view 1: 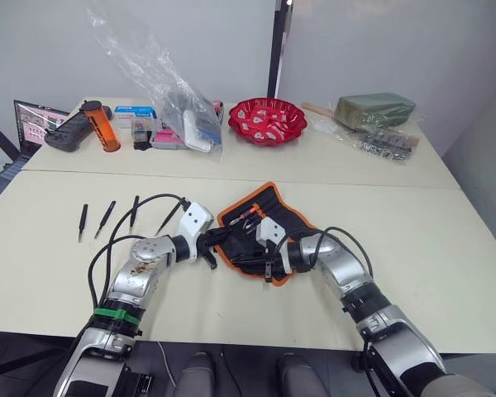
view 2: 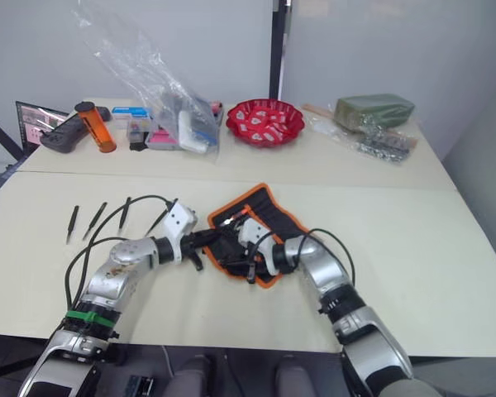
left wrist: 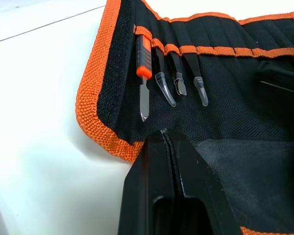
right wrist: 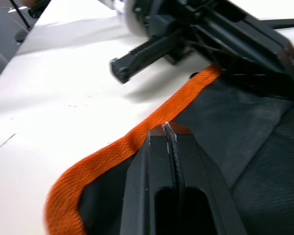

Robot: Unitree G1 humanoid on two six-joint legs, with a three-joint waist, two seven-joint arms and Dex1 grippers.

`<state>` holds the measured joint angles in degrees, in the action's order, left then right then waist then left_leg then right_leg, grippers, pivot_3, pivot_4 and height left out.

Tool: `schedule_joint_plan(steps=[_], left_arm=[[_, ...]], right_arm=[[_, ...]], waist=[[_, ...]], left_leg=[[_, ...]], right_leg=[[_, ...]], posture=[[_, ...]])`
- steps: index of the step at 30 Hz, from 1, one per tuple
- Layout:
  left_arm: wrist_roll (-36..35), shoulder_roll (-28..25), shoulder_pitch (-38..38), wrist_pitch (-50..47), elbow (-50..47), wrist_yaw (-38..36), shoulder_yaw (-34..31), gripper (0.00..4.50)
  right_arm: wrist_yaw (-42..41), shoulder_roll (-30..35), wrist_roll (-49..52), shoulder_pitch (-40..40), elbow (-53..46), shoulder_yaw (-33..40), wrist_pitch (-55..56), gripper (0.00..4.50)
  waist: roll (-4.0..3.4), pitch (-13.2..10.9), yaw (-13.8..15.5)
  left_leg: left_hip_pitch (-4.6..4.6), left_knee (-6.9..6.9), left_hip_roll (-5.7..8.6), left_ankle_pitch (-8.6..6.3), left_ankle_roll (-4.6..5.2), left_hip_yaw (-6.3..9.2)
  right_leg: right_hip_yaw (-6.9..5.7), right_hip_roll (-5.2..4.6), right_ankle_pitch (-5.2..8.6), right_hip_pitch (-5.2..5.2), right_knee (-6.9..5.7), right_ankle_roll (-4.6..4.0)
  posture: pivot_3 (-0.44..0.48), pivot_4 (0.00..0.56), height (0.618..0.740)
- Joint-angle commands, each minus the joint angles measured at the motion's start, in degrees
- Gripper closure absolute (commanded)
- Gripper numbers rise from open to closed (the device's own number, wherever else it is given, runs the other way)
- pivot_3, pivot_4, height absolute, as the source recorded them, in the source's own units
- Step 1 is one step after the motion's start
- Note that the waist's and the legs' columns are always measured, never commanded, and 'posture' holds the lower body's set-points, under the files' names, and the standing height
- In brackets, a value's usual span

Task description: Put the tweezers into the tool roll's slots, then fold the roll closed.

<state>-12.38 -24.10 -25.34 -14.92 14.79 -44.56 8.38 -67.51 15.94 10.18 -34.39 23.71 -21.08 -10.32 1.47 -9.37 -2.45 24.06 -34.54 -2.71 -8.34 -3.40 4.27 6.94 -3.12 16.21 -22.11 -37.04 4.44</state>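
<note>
The tool roll [view 1: 274,207] lies open at the table's middle, black with orange edging. Its slots [left wrist: 210,51] hold an orange-handled blade [left wrist: 143,73] and three clear-capped tools [left wrist: 179,85]. Several black tweezers [view 1: 106,217] lie loose in a row to the roll's left. My left gripper [view 1: 224,241] is shut at the roll's left edge, its fingertips [left wrist: 157,139] over the black fabric. My right gripper [view 1: 238,255] is also shut, low over the roll's near orange edging [right wrist: 137,137]. It points toward the left gripper. I make out nothing between either pair of fingers.
Along the back stand a red bowl [view 1: 267,121], a clear plastic bag [view 1: 169,91] of items, an orange cylinder [view 1: 106,126], a black controller [view 1: 70,131], a green package [view 1: 374,109] and a bag of metal parts [view 1: 387,145]. Black cables [view 1: 149,203] loop by my left arm.
</note>
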Motion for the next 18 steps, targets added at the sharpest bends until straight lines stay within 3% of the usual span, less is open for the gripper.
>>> schedule_joint_plan(steps=[1, 11, 16, 18], left_arm=[[3.50, -0.26, -0.12, -0.57, 5.01, 0.38, 1.53, 4.49], [4.31, -0.15, -2.61, 1.43, 8.76, -0.57, 1.86, 4.49], [4.32, -0.14, -2.51, 1.75, 8.99, -0.98, 1.80, 4.49], [4.14, -0.19, -2.16, 1.78, 8.57, -1.29, 1.77, 4.49]], right_arm=[[-2.80, 2.80, -2.09, 4.50, -0.59, -2.55, -1.48, 4.50], [-7.48, 9.79, -4.42, 10.53, -6.69, -6.69, -1.00, 4.50], [-6.67, 10.89, -3.69, 12.12, -7.95, -5.26, -1.27, 4.50], [-6.57, 9.97, 0.91, 12.83, -10.83, -1.87, -3.65, 4.50]], waist=[[-0.03, 0.05, 0.22], [-0.09, 0.34, 0.51], [-0.05, 0.92, 0.33], [-0.03, 0.99, 0.34]], left_leg=[[0.00, 0.00, 0.02, 0.00, 0.00, 0.01], [-0.29, 0.00, 0.12, -0.03, -0.04, 0.03], [-0.40, 0.02, 0.12, -0.05, -0.08, 0.02], [-0.42, 0.03, 0.12, -0.07, -0.12, 0.02]], right_leg=[[-0.01, -0.01, 0.01, 0.01, 0.02, 0.01], [0.01, -0.10, 0.22, 0.14, 0.24, -0.31], [0.01, -0.11, 0.22, 0.20, 0.26, -0.32], [0.01, -0.12, 0.23, 0.21, 0.27, -0.32]], posture=[[0.000, 0.150, 0.740], [0.000, 0.150, 0.740], [0.000, 0.150, 0.740], [0.000, 0.150, 0.740]])
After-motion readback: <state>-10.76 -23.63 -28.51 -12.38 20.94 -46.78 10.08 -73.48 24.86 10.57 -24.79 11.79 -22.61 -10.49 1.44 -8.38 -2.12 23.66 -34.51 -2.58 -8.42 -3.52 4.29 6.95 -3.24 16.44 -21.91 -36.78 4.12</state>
